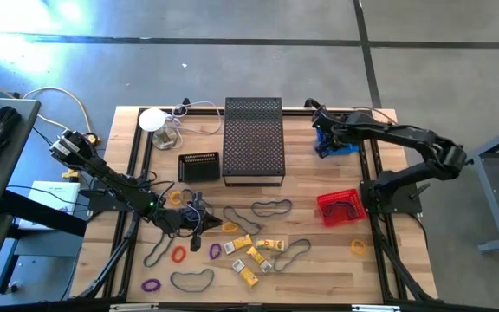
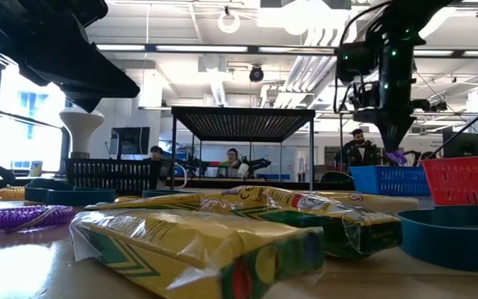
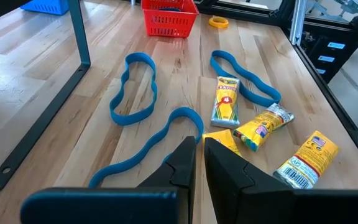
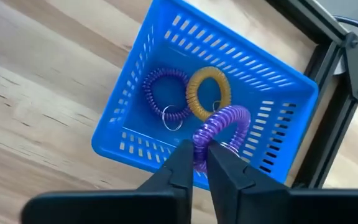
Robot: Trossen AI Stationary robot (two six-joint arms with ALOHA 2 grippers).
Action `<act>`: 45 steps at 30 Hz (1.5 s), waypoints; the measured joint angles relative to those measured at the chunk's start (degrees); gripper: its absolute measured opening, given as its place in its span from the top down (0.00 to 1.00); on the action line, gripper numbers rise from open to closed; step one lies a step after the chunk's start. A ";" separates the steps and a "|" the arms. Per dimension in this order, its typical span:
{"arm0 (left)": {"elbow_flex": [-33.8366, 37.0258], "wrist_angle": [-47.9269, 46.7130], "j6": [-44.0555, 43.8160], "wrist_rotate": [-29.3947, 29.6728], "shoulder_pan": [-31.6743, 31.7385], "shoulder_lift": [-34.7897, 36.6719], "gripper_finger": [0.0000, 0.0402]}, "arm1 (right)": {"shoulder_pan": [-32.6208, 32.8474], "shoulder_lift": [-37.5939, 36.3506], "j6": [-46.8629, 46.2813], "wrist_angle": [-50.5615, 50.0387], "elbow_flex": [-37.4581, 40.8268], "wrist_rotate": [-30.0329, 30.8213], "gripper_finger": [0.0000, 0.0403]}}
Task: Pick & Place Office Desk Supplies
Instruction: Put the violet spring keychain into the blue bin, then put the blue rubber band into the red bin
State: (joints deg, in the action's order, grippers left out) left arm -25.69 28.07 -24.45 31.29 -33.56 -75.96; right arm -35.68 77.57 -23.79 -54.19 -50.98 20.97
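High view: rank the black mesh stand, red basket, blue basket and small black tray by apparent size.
1. Black mesh stand, clearly largest.
2. Red basket.
3. Small black tray, close to the red basket.
Blue basket: partly hidden under the right arm, so unranked.

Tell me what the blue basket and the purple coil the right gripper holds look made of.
Blue basket: likely moulded plastic, with glossy slotted walls. Purple coil: probably flexible plastic, a spiral-wound loop, pinched by the right gripper above the basket.
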 joint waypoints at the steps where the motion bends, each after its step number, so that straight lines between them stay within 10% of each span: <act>1: 0.00 -0.02 0.00 0.00 0.00 0.00 0.92 | 0.00 0.41 0.06 0.06 0.02 0.00 0.90; 14: 0.00 -0.20 0.00 0.00 0.00 0.00 0.92 | 0.42 -3.28 1.07 2.54 0.02 2.69 0.53; 27: 0.00 -0.20 0.00 0.00 0.00 0.00 0.92 | 19.96 -19.73 -0.40 8.85 0.02 -12.10 0.58; 45: 0.00 -0.89 -2.60 -0.13 -1.12 0.00 0.92 | 48.53 -0.44 -3.08 20.68 0.02 -11.98 0.62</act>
State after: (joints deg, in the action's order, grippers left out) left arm -25.69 27.18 -27.05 31.16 -34.68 -75.96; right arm 12.84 77.13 -26.87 -33.51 -50.96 8.99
